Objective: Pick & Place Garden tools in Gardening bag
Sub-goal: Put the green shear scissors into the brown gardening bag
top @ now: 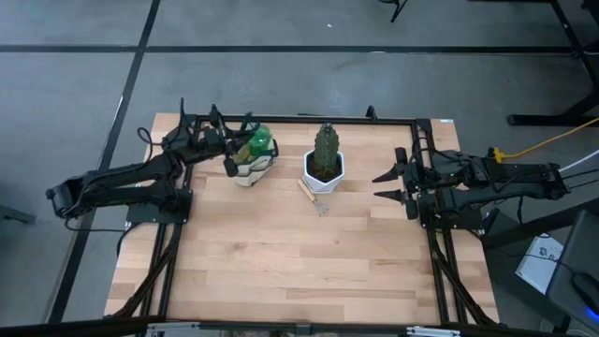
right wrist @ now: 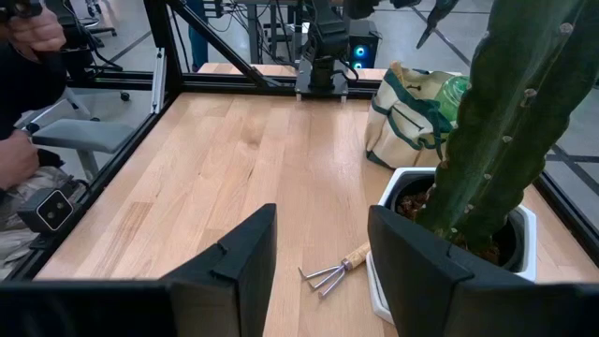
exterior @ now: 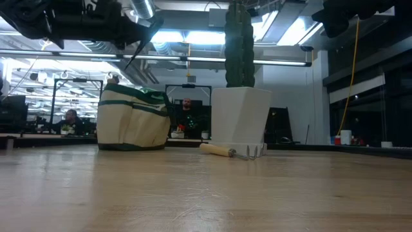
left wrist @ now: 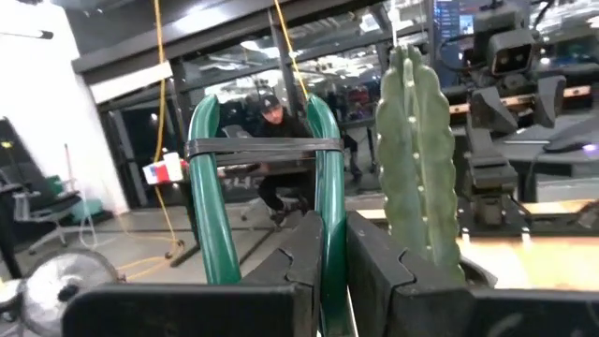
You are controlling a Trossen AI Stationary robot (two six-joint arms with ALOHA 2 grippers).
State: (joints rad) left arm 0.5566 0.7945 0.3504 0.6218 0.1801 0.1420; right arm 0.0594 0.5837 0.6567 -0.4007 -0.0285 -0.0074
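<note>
The beige gardening bag [top: 251,171] with green trim stands on its base at the table's far left and also shows in the low view [exterior: 132,122]. The green spray bottle [top: 259,142] sticks out of its top. My left gripper [top: 233,159] is at the bag, shut on a green handle. The thin hand fork [top: 314,198] lies flat on the table next to the white pot, and it also shows in the right wrist view [right wrist: 333,271]. My right gripper [top: 388,185] is open and empty at the table's right side. The trowel does not show. My left gripper [left wrist: 335,267] pinches one green handle of the shears between its two fingers. The fingers come roughly level from the table's left and lie across the handle. The shears' handles stand upright above them. The bag stays on the table.
A tall green cactus [top: 326,143] in a white hexagonal pot [top: 324,174] stands mid-table between the bag and my right gripper. Black frame rails [top: 426,150] run along the table's edges. People sit in the room behind [left wrist: 271,112]. The table's near half [top: 299,271] is bare wood.
</note>
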